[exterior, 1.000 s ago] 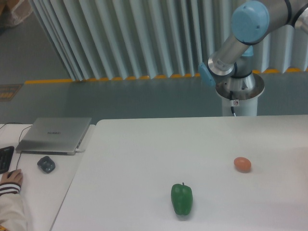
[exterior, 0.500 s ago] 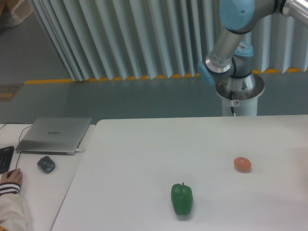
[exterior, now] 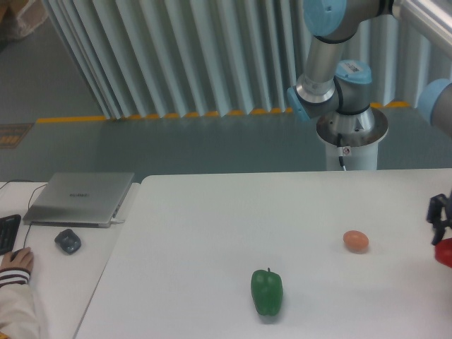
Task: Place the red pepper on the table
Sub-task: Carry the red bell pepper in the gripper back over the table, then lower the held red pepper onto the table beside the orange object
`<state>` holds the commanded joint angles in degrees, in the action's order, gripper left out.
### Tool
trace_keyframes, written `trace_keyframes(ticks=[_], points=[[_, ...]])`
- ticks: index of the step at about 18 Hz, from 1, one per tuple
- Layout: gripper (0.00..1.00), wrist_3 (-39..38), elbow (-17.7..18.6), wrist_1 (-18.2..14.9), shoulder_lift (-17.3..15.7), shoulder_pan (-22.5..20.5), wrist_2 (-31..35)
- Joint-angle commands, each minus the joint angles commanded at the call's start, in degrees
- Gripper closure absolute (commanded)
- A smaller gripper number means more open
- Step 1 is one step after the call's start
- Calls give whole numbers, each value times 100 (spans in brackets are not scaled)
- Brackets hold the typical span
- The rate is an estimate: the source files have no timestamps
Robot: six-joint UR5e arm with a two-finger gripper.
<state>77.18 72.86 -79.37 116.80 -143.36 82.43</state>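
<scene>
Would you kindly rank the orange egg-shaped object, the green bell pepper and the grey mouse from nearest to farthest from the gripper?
From the gripper at the right edge:
1. Orange egg-shaped object, just leftward.
2. Green bell pepper, front centre.
3. Grey mouse, far left desk.

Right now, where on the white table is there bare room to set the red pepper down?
The table is bare across its left and middle, from its left edge to the green pepper and up to the far edge. A narrower patch lies between the orange egg-shaped object and the red pepper entering at the right edge under the gripper. Nowhere is crowded.
</scene>
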Motion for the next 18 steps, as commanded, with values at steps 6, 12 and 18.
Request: trace_keyframes(ticks=[6,12,18], points=[[68,-501,589,1362,26,563,1178],[67,-1029,975,1890,123,853,1399],[67,-1047,1134,1881,299,1055,1398]])
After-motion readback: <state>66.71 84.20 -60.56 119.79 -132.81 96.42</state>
